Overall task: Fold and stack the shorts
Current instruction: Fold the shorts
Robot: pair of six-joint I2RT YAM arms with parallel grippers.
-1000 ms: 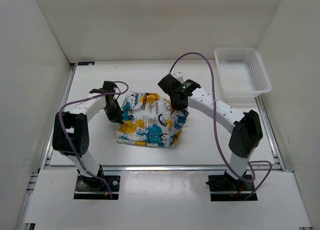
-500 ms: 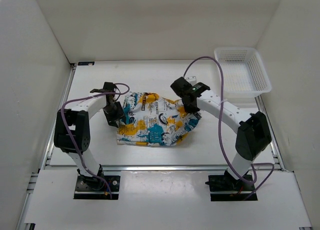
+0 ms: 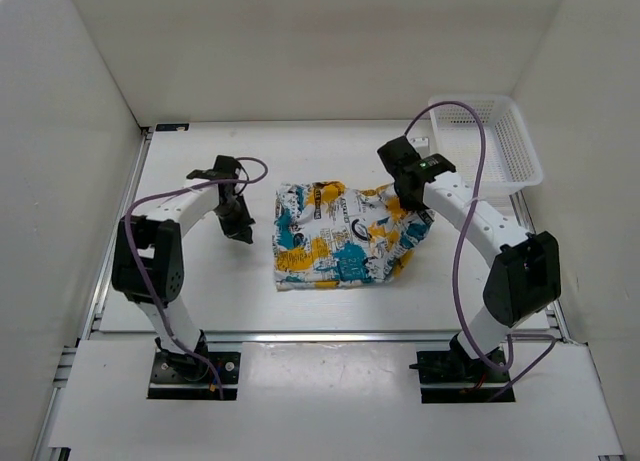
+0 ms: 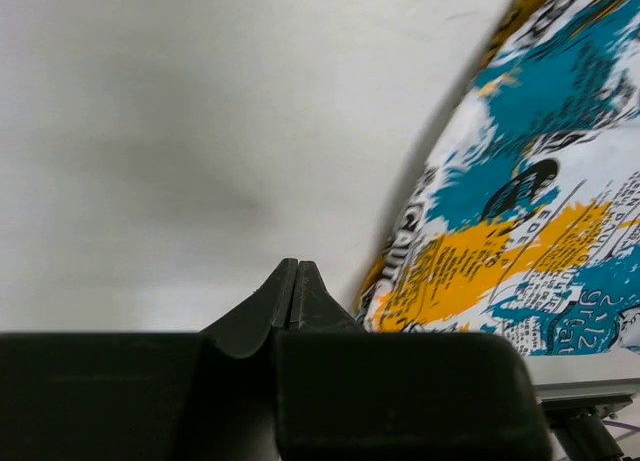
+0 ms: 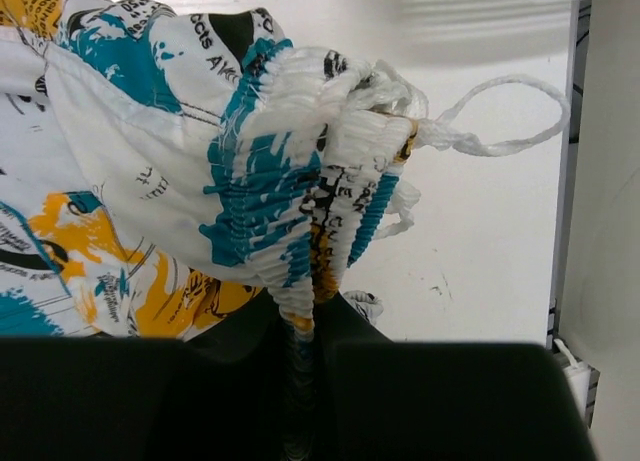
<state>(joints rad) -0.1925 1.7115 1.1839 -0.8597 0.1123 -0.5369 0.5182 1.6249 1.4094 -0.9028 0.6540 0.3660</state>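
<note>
The shorts [image 3: 345,239] lie folded mid-table, white with teal, yellow-orange and black print. My right gripper [image 3: 412,191] is shut on their bunched elastic waistband [image 5: 300,221] at the right end and holds it lifted; a white drawstring loop [image 5: 500,121] hangs out. My left gripper [image 3: 238,226] is shut and empty, just left of the shorts and apart from them. In the left wrist view its fingertips [image 4: 295,281] are pressed together over bare table, with the shorts' edge [image 4: 500,231] to the right.
A white plastic mesh basket [image 3: 490,151] stands at the back right, just behind my right gripper. White walls close in the table on three sides. A metal rail [image 3: 330,333] runs along the near edge.
My right gripper has dragged the shorts to the right, toward the basket. My left gripper has stayed almost in place, and now stands apart from the cloth.
</note>
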